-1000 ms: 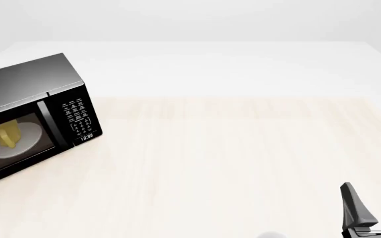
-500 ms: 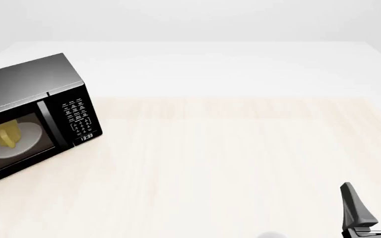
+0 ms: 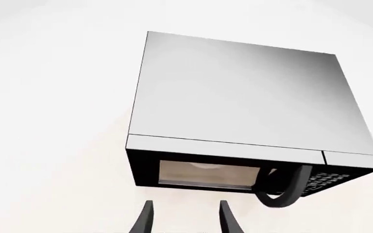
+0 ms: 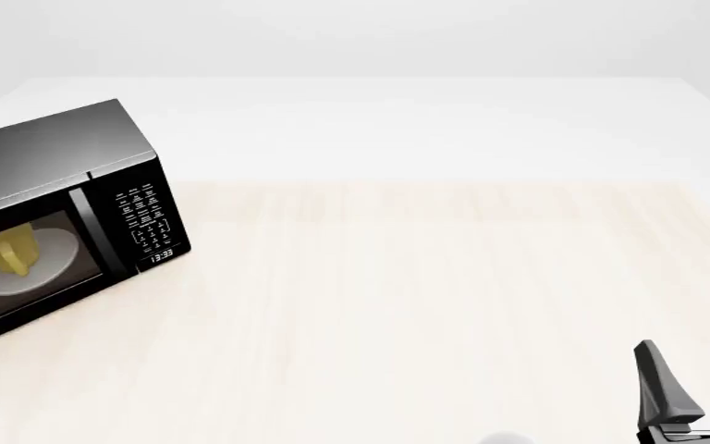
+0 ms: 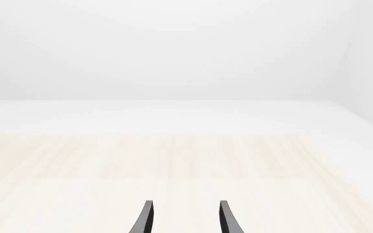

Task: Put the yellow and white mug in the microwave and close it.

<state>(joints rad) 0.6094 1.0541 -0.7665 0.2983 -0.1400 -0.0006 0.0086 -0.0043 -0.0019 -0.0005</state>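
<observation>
Yellow and white mug (image 4: 10,254) upright on the white turntable plate (image 4: 34,273) inside the microwave (image 4: 59,166), at the far left of the surface (image 4: 429,296). Door handle (image 3: 283,187) seen in the left wrist view, curving out beside the keypad panel (image 4: 145,222); whether the door is shut, cannot tell. Left end effector (image 3: 183,218) released, fingers apart and empty, raised above and in front of the microwave, just short of the window. Right end effector (image 4: 691,379) also released, empty, well apart at the near right corner. Left arm plainly nearer; closing push likely needs travel forward toward the microwave's front face.
</observation>
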